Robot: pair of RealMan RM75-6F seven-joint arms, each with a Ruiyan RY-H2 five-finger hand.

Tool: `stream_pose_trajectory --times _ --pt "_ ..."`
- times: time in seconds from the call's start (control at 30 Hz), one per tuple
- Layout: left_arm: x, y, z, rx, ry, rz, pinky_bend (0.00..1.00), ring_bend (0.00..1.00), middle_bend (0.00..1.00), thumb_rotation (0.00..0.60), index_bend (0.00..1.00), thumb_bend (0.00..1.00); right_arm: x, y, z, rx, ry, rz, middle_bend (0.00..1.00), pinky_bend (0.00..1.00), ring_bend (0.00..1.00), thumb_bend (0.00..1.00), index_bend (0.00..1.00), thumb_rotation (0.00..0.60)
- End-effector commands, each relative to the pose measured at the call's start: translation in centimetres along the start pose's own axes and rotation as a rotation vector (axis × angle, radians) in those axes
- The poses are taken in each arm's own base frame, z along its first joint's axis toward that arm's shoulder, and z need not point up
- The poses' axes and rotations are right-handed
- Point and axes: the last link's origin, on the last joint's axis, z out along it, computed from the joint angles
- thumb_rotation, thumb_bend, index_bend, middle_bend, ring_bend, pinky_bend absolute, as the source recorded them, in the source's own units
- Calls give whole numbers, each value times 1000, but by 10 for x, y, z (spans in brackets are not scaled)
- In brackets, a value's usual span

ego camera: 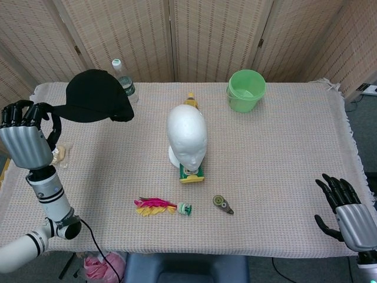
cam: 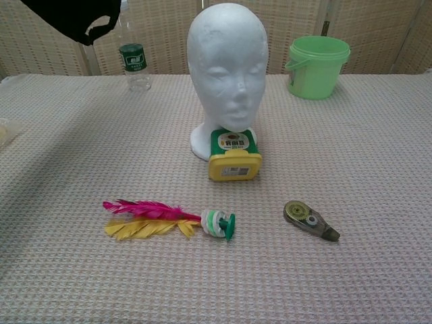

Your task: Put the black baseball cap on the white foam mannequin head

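The cap [ego camera: 97,96] hangs in the air left of the head [ego camera: 187,137], gripped at its brim by my left hand [ego camera: 26,137]. Carry step. Next I bring it over the crown and lower. Right hand [ego camera: 347,212] idle, fingers spread.

Green bucket [ego camera: 245,89] upper right; water bottle [ego camera: 123,81] upper left. Yellow-green jar [cam: 233,156] centre. Feather shuttlecock [cam: 166,220] lower left, correction tape [cam: 310,221] lower right. Woven tablecloth [ego camera: 283,159].
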Motion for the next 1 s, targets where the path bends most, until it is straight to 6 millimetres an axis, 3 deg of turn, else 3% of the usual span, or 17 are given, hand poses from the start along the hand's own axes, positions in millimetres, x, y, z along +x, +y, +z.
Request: stream_pose_trajectory --times 0.03,0.23,1.0 --pt "-5 15 6 -6 -13 -23 451 449 705 600 578 510 1 1 1 -5 0 2 0 0 0 282 0 600" --pt "-22 46 18 -46 -37 -52 451 449 705 600 577 509 4 4 0 -9 6 16 0 0 0 283 0 600" --pt "-86 114 40 -173 -140 -76 455 449 705 600 579 509 1 15 14 -39 -61 58 0 0 0 289 0 600"
